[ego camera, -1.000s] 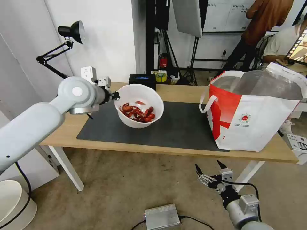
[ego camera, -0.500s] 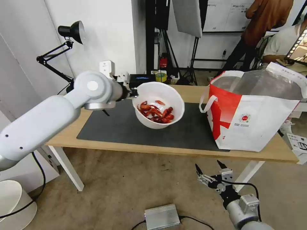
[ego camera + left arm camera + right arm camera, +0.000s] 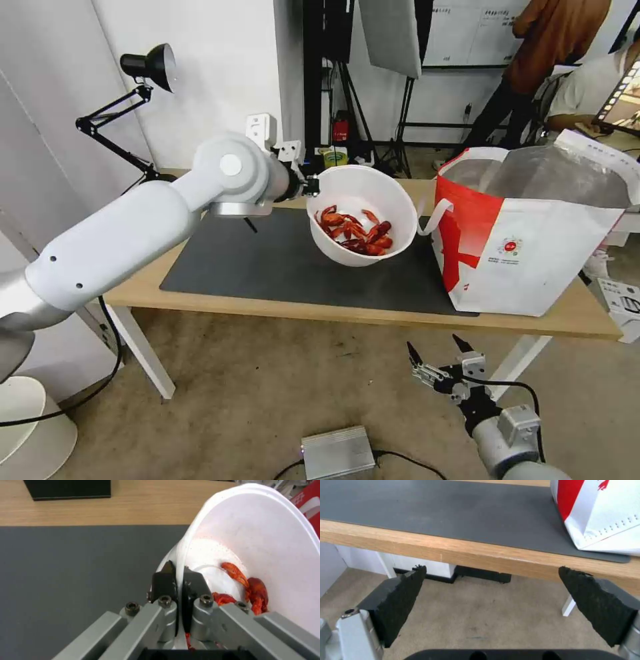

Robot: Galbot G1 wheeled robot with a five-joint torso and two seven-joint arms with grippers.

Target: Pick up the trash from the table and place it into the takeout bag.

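The head camera looks down at the table point(image 3: 373, 313) from in front. Both wrist cameras sit close, sharing its grey mat point(image 3: 66, 562).

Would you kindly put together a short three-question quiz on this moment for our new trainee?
1. True or false: the left gripper has its jaws shut on the rim of the white bowl.
2. What lies in the bowl? A) crumpled tissue B) red crayfish shells C) nothing
3. Fill in: the right gripper hangs below the table edge with its jaws ____.

Key: 1 true; 2 B; 3 open. The bowl is held tilted above the grey mat, beside the takeout bag.
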